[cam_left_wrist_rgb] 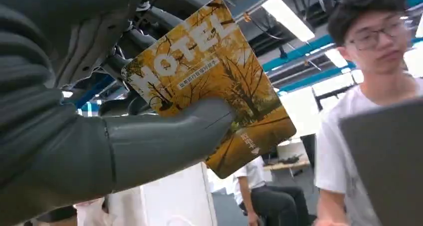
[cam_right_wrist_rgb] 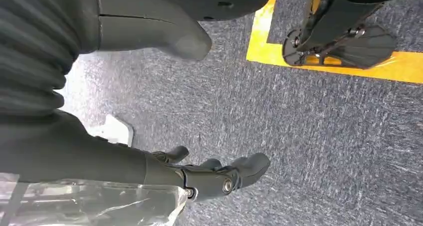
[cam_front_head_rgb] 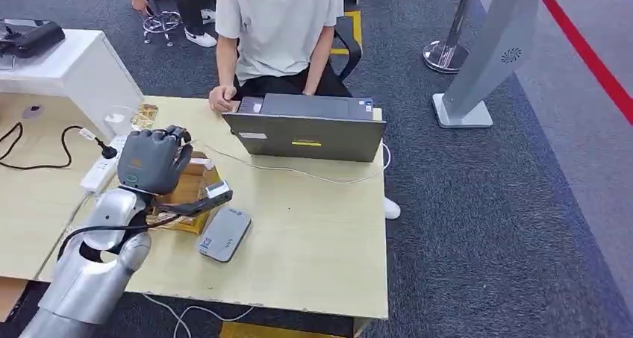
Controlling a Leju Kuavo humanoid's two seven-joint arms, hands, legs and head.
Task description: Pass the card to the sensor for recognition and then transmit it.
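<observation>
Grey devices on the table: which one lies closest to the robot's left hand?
The small grey card reader, flat on the table just beside the left hand. The grey laptop stands farther off, before the seated person.

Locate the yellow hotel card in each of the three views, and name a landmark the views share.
Head view: hidden behind the raised left hand.
Left wrist view: the hotel card sits centre frame, pinched under the thumb.
Right wrist view: not in it.
Shared landmark: the person in the white shirt.
</observation>
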